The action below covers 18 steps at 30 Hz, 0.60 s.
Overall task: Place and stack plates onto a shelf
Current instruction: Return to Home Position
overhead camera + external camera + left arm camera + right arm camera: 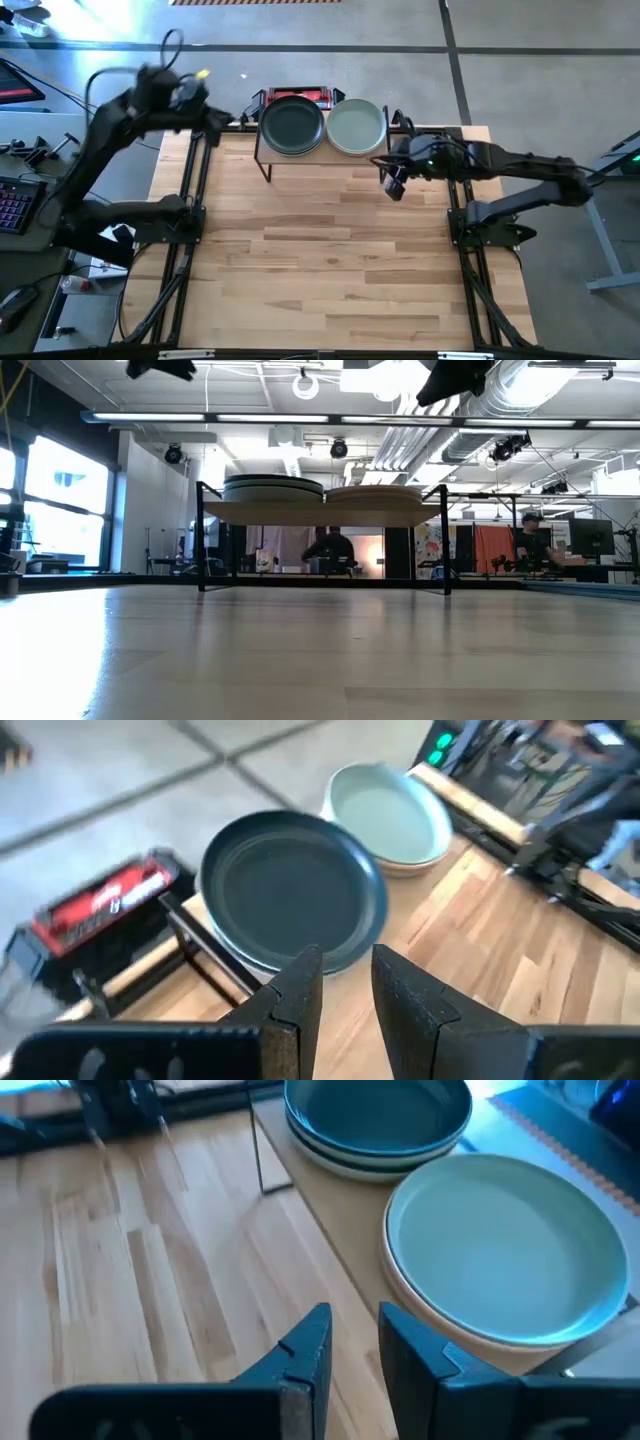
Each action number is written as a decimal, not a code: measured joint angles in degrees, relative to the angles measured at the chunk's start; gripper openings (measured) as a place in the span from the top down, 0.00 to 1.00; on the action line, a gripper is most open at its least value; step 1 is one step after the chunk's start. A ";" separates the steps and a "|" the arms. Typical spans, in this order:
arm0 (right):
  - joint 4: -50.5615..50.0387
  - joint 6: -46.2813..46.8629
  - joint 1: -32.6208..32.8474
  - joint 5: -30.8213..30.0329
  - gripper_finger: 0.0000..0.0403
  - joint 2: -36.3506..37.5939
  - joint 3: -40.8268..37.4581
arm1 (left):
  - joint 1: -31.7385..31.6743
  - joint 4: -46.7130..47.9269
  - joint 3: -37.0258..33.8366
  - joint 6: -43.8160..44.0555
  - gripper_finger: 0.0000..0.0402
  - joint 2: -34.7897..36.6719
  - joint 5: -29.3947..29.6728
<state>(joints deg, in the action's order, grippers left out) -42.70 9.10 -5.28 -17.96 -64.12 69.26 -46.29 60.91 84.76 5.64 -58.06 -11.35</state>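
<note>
High view: shelf (pixel 326 151) at far edge of table (pixel 330 260), roughly centred, carrying two stacks of plates side by side, rims touching or very nearly so. Left stack topped by dark plate (pixel 292 125); right stack topped by pale green plate (pixel 356 127). Red item (pixel 300 94) on floor just behind shelf, kind not readable.

Left gripper (pixel 225 122) raised off shelf's left end, near table's far left corner; blurred in this view. Left wrist view: fingers (pixel 300 1000) a narrow gap apart, gripping nothing, aimed toward dark plate.

Right gripper (pixel 392 186) over table just in front of shelf's right end, near pale green plate but clear of it. Right wrist view: fingers (pixel 305 1355) likewise a narrow gap apart, nothing between them. Same view: pale rim showing under dark plate, peach rim under pale green plate.

Low view: shelf board seen edge-on on thin black legs, both stacks resting flat, dark-topped stack slightly the taller. Exact plate count per stack not readable. Beyond table: one person (pixel 535 540) seated at a screen on the right, another figure (pixel 330 548) visible under shelf board.
</note>
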 joint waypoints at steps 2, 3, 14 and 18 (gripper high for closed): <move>4.42 -0.76 0.00 0.03 0.84 2.59 -4.36 | 0.83 -1.98 -4.94 -0.78 0.81 5.59 -0.05; 6.24 -1.12 0.01 0.05 0.84 3.73 -6.43 | 1.14 -2.78 -7.32 -0.77 0.81 8.29 -0.13; 19.36 3.89 0.02 2.25 0.84 12.18 -24.57 | 2.94 -13.52 -32.92 4.72 0.81 35.17 -0.14; 24.34 6.63 0.07 2.89 0.84 13.02 -30.74 | 3.24 -16.52 -41.42 3.67 0.81 44.04 -0.15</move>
<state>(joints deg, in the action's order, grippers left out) -18.35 15.73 -5.21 -15.07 -51.11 38.52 -43.05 44.39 43.33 9.31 -14.01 -11.51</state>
